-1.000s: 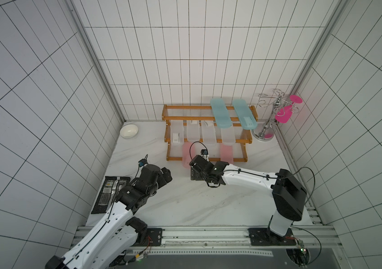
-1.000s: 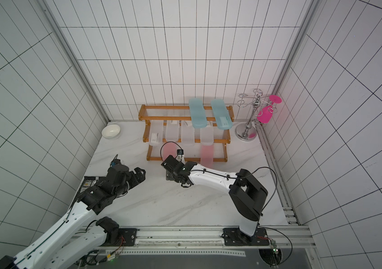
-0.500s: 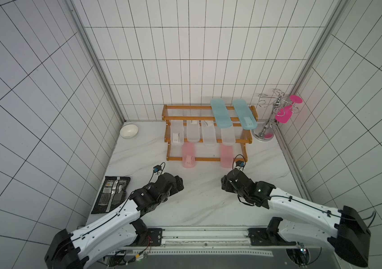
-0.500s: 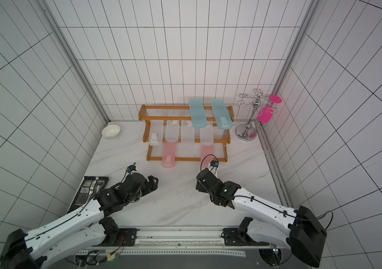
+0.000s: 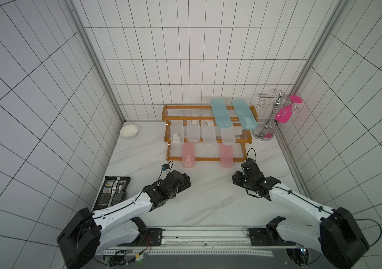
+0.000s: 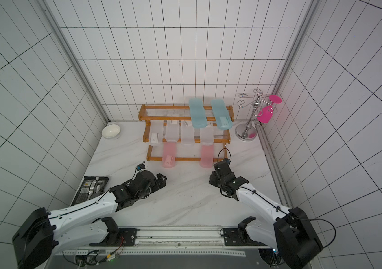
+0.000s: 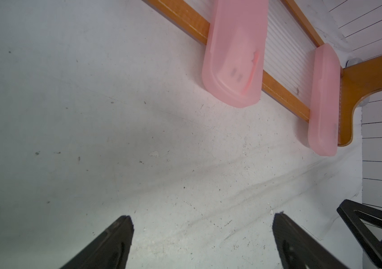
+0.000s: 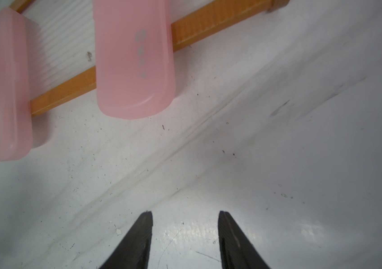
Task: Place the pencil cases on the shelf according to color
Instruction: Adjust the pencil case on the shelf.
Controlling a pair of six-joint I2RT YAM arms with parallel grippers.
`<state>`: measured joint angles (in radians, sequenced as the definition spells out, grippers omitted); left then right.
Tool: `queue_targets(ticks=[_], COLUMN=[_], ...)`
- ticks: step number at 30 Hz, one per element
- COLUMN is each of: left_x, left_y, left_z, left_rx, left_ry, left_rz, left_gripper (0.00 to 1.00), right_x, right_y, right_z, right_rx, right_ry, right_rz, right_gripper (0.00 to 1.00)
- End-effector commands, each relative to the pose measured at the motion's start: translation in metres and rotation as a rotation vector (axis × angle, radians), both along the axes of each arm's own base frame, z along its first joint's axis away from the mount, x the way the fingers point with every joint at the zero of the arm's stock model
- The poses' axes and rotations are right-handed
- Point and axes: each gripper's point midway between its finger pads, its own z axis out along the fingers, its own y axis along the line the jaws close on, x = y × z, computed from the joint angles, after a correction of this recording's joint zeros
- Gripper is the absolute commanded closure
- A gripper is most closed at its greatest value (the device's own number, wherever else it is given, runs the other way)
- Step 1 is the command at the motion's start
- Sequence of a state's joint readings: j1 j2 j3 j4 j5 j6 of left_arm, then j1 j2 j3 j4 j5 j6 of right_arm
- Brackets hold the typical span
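- In both top views, your shelf (image 5: 206,159) holds two blue cases (image 5: 220,113) on the top tier, four clear cases (image 5: 192,133) on the middle tier and two pink cases (image 5: 188,158) on the bottom tier: eight in all. Your left hand (image 5: 185,184) and right hand (image 5: 237,182) hang over the worktop (image 5: 208,202) in front of it.
- Left wrist view: your left hand (image 7: 202,233) gapes wide and holds nothing. Both pink cases (image 7: 234,58) overhang the front rail.
- Right wrist view: your right hand's fingers (image 8: 138,240) stand slightly apart, with nothing between them.
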<state>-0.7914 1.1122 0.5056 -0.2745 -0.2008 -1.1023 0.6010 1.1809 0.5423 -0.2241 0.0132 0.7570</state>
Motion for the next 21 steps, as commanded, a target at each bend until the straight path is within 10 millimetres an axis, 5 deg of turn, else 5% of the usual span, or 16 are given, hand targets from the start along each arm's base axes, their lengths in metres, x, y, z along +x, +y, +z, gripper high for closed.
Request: queue_targets(ticks=[1, 21], left_x=[0.012, 0.044], left_y=[-0.015, -0.033], left_z=[0.009, -0.029], left_rx=[-0.04, 0.083], left_ry=[-0.031, 0.028], left_rz=[-0.001, 0.036], left_gripper=[0.02, 0.02], right_x=[0.015, 0.065], right_y=[0.018, 0.013], right_z=[0.007, -0.009], right_rx=[0.038, 0.032], right_ry=[-0.022, -0.064], right_rz=[0.061, -0.05], right_gripper=[0.52, 0.56])
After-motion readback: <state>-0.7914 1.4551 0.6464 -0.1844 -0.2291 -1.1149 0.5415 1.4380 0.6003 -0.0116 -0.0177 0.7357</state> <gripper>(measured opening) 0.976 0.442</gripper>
